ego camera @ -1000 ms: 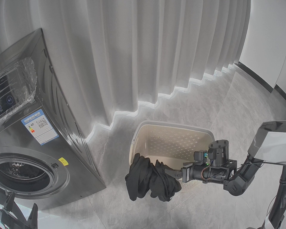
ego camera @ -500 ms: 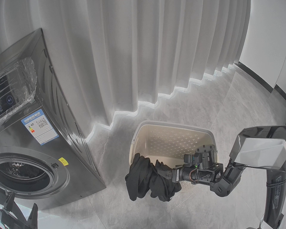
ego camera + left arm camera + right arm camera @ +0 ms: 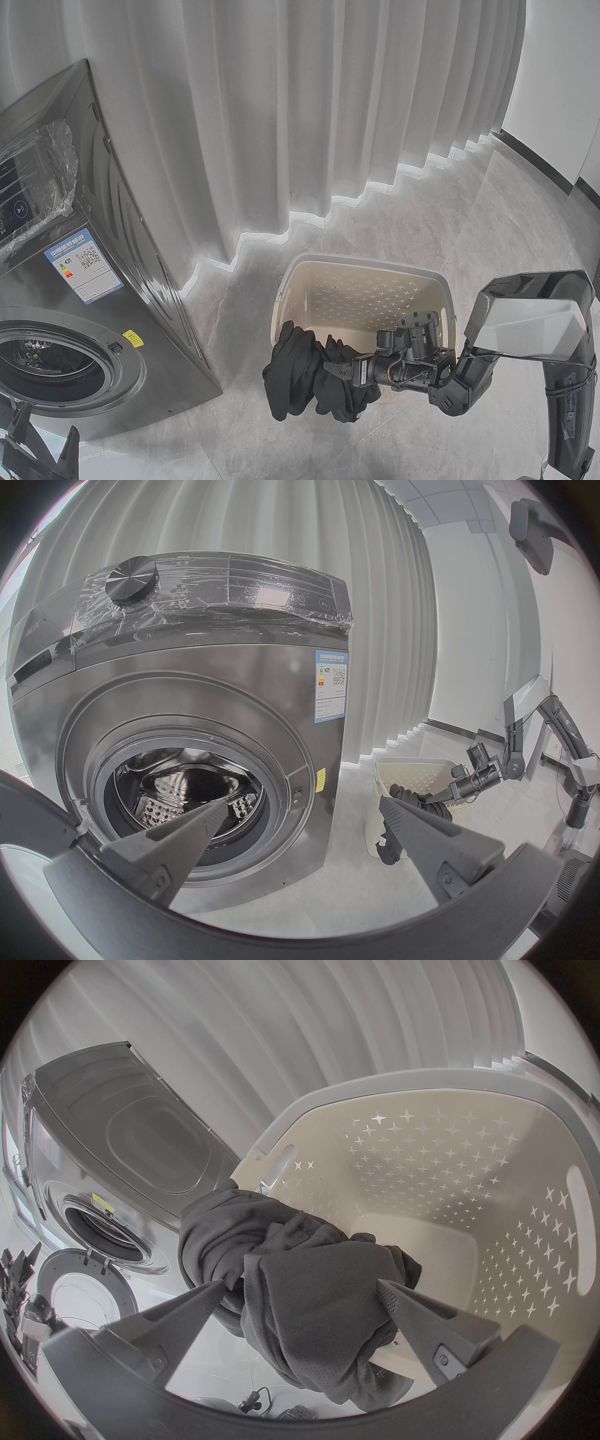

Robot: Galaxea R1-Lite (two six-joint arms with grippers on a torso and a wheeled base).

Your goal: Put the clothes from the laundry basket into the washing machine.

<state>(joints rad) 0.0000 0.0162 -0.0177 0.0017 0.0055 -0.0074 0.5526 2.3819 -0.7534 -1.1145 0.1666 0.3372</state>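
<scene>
"Starting from the left: the grey steel front-loading washing machine (image 3: 94,312) stands with its round door (image 3: 87,1291) swung open. The left gripper (image 3: 303,804) hangs before the drum (image 3: 169,780), jaws spread and empty. Any trouble there?"

"Not there, I'd say. The worry is the bundle of dark crumpled clothes (image 3: 312,375). It's draped over the near left rim of the cream star-perforated plastic laundry basket (image 3: 369,294), half hanging outside."

"And the right gripper (image 3: 300,1285)?"

"Jaws wide, straddling the cloth, not closed on it. If they pinch only a top fold, the rest may slide off the rim onto the pale tiled floor (image 3: 250,437). It could also trail during the carry and catch on the machine's door."

"The basket itself?"

"It looks light; cloth snagging the rim could tip or drag it during a lift."
</scene>
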